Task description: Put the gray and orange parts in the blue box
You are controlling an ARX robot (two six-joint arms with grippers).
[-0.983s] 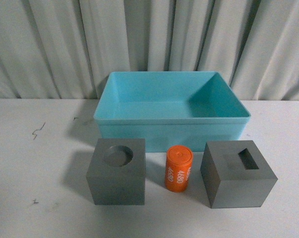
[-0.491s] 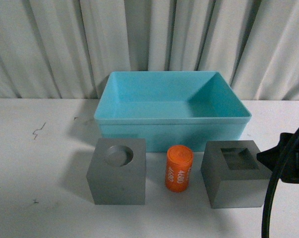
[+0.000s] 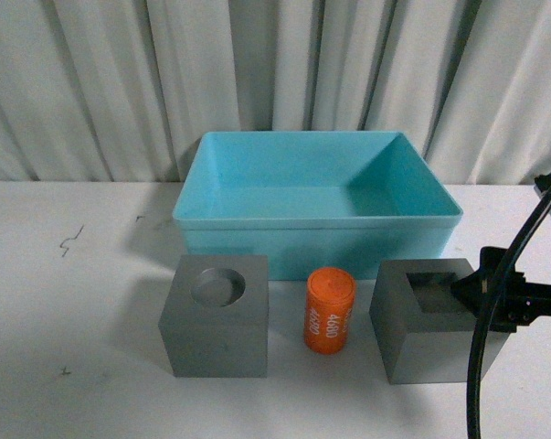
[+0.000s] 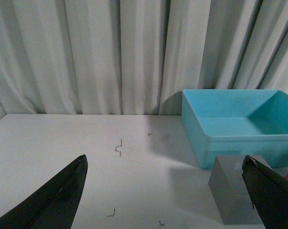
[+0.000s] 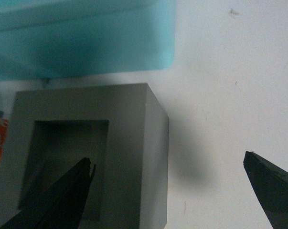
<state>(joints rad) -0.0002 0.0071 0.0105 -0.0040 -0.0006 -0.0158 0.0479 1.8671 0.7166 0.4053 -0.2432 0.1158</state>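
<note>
My right gripper (image 5: 167,160) hung spread wide over the square-holed cube (image 5: 129,107); my left gripper (image 4: 164,162) gaped too. The cylinder (image 3: 329,309) stood upright; the box (image 3: 316,222) lay crosswise.

Turquoise box (image 3: 316,242), gray round-holed cube (image 3: 216,329), gray square-holed cube (image 3: 423,346), orange cylinder (image 3: 328,315).
</note>
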